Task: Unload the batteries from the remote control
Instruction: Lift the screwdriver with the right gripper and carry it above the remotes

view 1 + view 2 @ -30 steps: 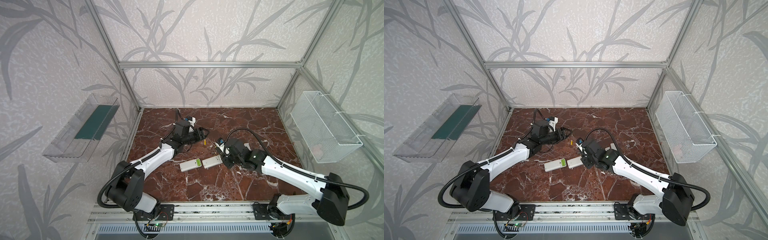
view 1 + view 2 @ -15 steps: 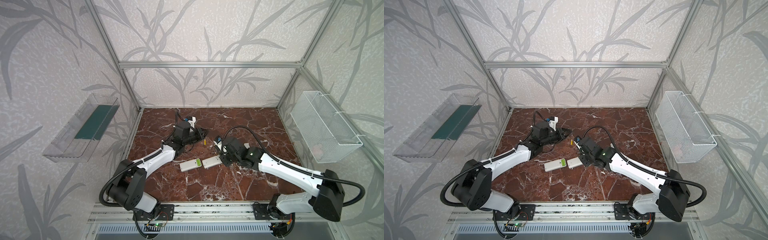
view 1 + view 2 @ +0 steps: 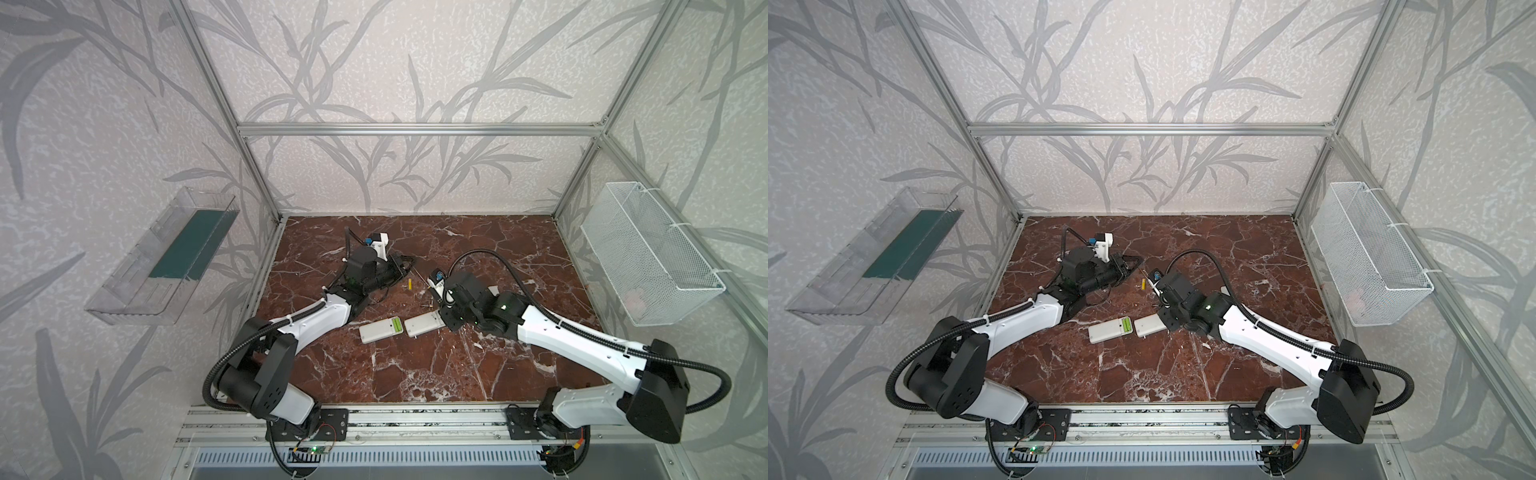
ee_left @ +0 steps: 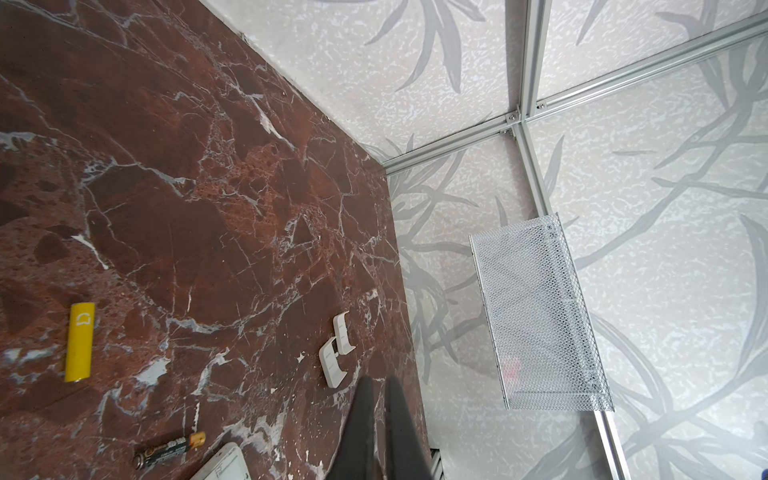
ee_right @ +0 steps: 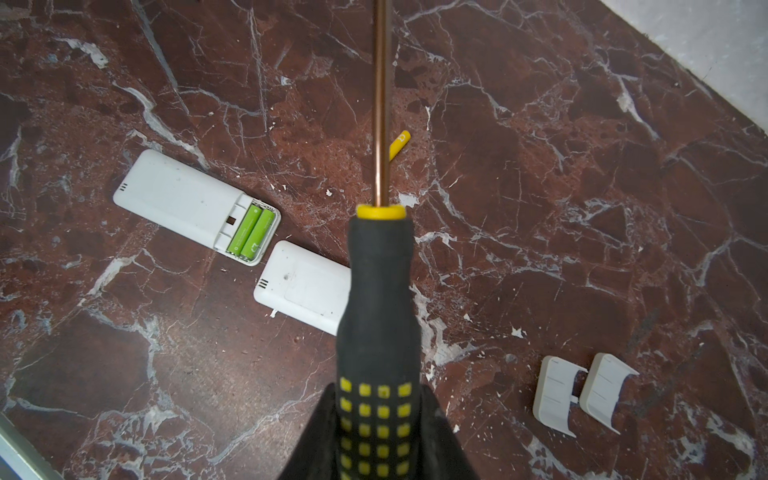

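Over the last second the left hand had drawn its dark fingers together on the end of a screwdriver's shaft, while the remotes kept their places. In a top view it sat in the upper middle of the red-brown marble desk, near the loose yellow cylindrical battery.

The right hand was clamped on the black-and-yellow-handled screwdriver, whose copper shaft pointed to the top of the right wrist frame.

The two light green batteries sat side by side in the open compartment of the white rectangular remote control, left of centre in that frame. Their long axes ran across the remote's width. In both top views they lay below the left hand and to the left of the right hand. The right hand looked nearer, but both were occupied.

A second white remote, one end hidden behind the screwdriver handle, lay just beside the open compartment and could crowd a reach. Two white battery covers and a dark battery with a gold end lay apart.
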{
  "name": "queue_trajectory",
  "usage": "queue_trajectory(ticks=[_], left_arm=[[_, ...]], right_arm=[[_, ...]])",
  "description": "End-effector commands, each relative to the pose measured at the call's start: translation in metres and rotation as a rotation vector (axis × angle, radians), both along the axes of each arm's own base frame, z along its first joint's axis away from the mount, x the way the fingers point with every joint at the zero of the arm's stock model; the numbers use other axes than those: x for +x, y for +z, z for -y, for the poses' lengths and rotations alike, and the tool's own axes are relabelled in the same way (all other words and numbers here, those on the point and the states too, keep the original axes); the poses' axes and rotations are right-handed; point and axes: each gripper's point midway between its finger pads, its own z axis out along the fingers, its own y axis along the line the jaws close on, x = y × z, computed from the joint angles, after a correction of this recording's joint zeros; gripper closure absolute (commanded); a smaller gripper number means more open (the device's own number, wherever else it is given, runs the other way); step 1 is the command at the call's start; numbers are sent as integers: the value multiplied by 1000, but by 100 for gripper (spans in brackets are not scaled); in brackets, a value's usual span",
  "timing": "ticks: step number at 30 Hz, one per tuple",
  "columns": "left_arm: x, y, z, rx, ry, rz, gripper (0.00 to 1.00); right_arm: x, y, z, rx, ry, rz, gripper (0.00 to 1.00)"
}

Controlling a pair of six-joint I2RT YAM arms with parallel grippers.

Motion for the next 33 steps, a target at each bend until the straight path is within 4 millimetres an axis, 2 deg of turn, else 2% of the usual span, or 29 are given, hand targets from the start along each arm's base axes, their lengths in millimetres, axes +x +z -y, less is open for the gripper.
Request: queue_trajectory(ticks=[1,10,19,24,33], left_arm=[[0,16,6,-99,-24,14,100],[1,44,-5,-202,8,2,100],[0,60,-15,-249,33,-2,100],[0,67,-17,-280,28,-6,100],[0,68,-18,-295,25,-19,100]], right_arm=[[6,30,-12,126,46,72,82],[7,48,-4,268,133,149,58],[7,69,6,345,185,230,39],[9,73,12,397,206,263,39],[6,88,7,475,305,368,39]])
